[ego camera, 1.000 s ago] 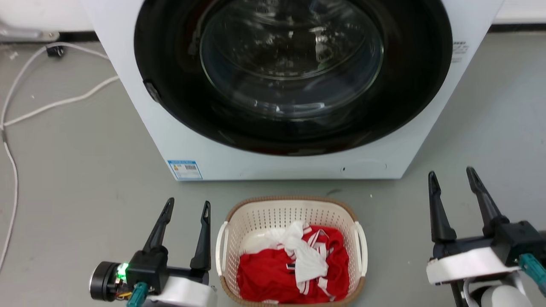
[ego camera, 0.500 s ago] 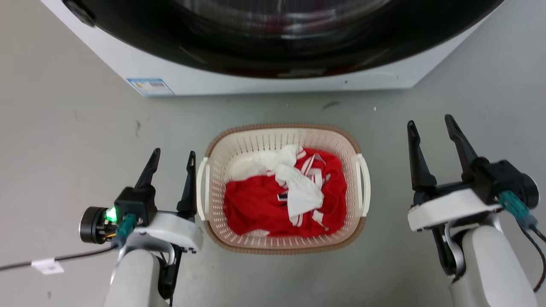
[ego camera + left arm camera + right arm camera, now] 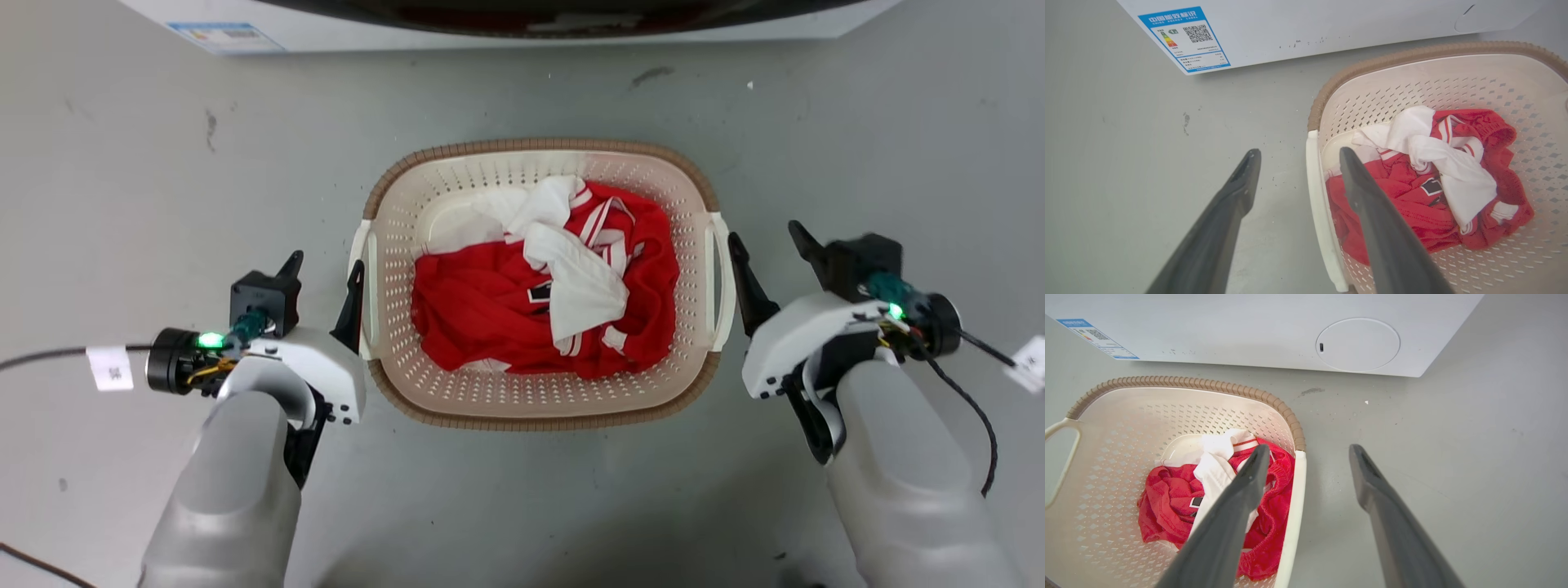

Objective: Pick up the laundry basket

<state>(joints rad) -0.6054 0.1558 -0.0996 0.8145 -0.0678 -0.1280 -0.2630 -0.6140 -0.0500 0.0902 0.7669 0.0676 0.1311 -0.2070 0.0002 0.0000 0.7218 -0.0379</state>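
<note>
The laundry basket [image 3: 539, 147] stands on the grey floor, cream with a brown rim, holding red and white clothes [image 3: 490, 310]. My left gripper [image 3: 325, 265] is open beside the basket's left white handle [image 3: 362, 269], its inner finger right against it. In the left wrist view that handle [image 3: 1316, 196] lies between the spread fingers of the left gripper [image 3: 1299, 152]. My right gripper [image 3: 763, 234] is open beside the right handle [image 3: 720, 269]. In the right wrist view the right gripper [image 3: 1309, 448] has this handle [image 3: 1294, 498] between its fingers. Whether any finger touches a handle, I cannot tell.
The white washer [image 3: 490, 20] base runs along the top, just beyond the basket, with a blue label [image 3: 224, 34]. A dark cable with a white tag [image 3: 110, 367] trails off my left wrist, and another cable [image 3: 980, 408] hangs off the right. Grey floor lies on both sides.
The head camera has tilted down, so the washer slid up out of frame. Both grippers have come in toward the basket's sides, the right one moving left to the handle.
</note>
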